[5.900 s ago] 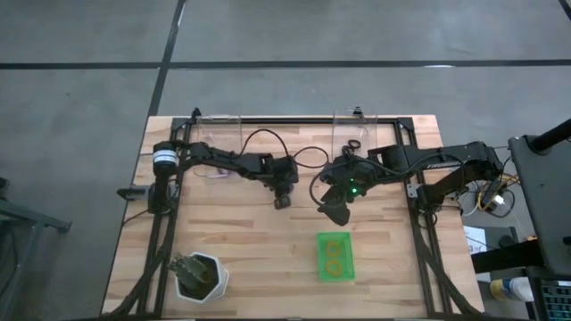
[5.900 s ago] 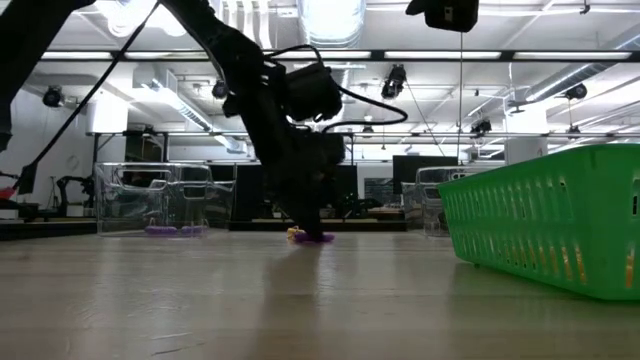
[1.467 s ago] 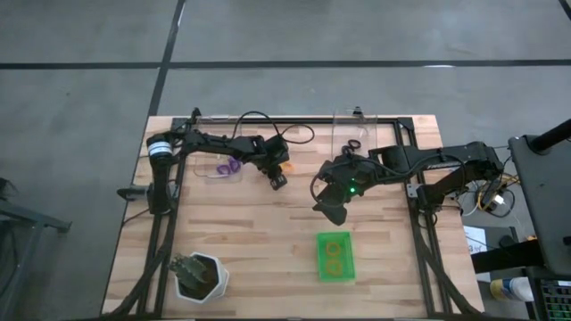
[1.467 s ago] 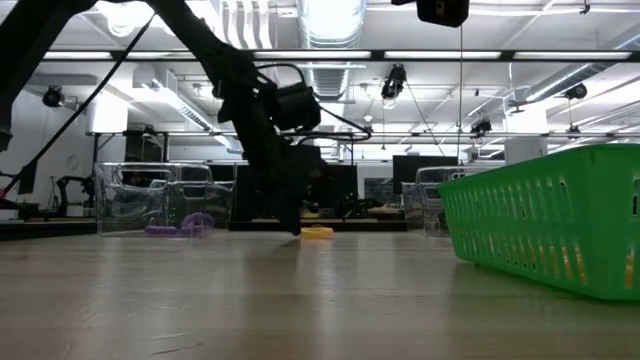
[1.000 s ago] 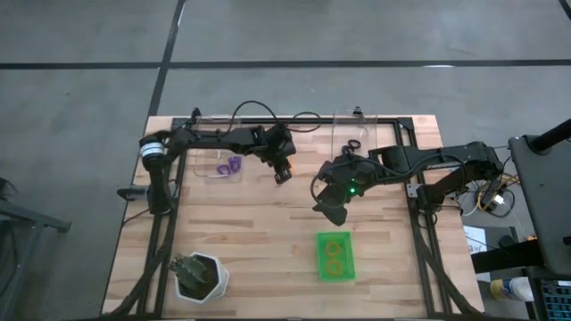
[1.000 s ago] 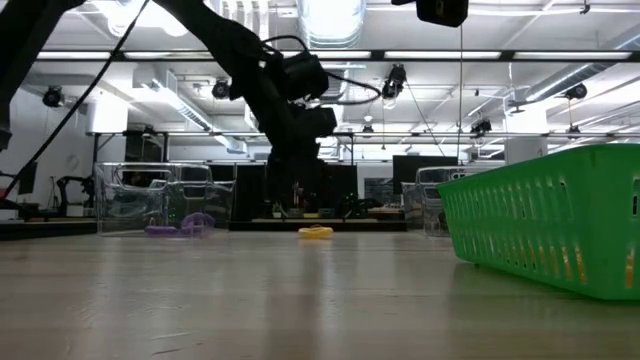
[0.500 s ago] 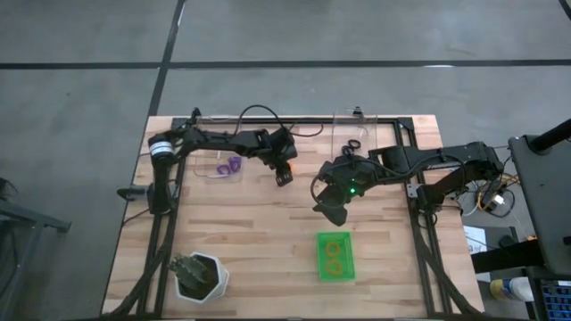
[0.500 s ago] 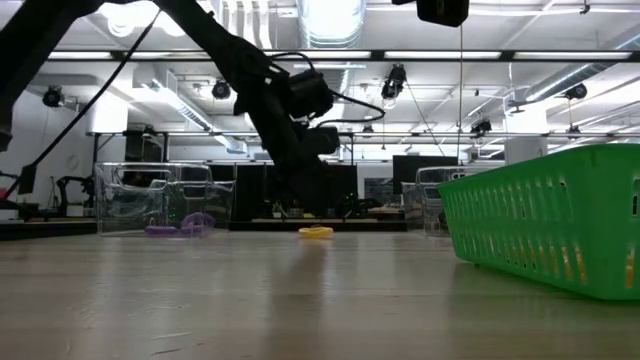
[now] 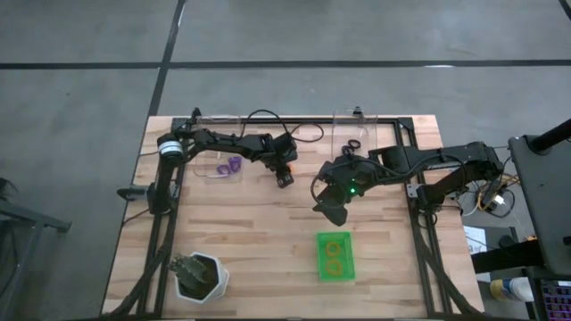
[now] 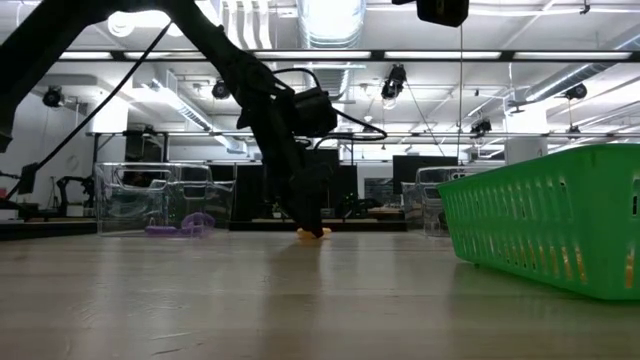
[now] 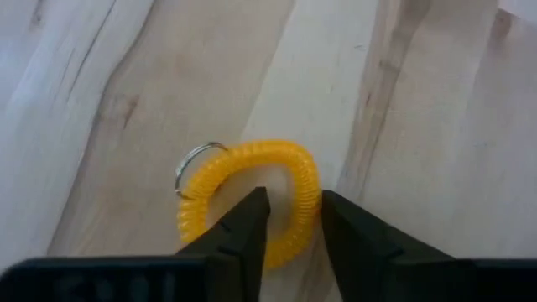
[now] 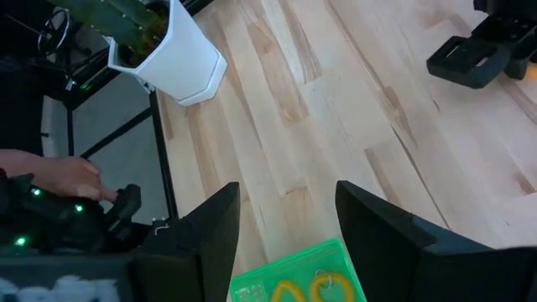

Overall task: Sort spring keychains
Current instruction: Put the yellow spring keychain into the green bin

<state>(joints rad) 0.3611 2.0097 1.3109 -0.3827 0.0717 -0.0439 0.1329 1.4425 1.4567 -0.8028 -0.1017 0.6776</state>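
1. Wood planks form the table, set on a grey floor; the low view looks level across it into a lit hall with ceiling ducts.
2. Left gripper is down at the far middle of the table, its 2 fingers parted and straddling the rim of a yellow keychain that lies flat on the wood.
3. Whether the fingers press the coil or only flank it cannot be told; 1 finger sits inside the loop, the other just outside.
4. From the low view the same keychain shows only as a sliver under the dark arm, most of it hidden.
5. Purple keychains lie in a clear bin at the far left, 2 of them.
6. A black keychain sits in a second clear bin at the far middle right.
7. Green tray near the front holds 2 yellow rings; in the low view its wall is cut off at the edge.
8. Right gripper hangs above the table's middle, fingers spread, empty.
9. White pot stands at the front left.
10. A person's hand shows beyond the table edge in the right wrist view, partly cut off.
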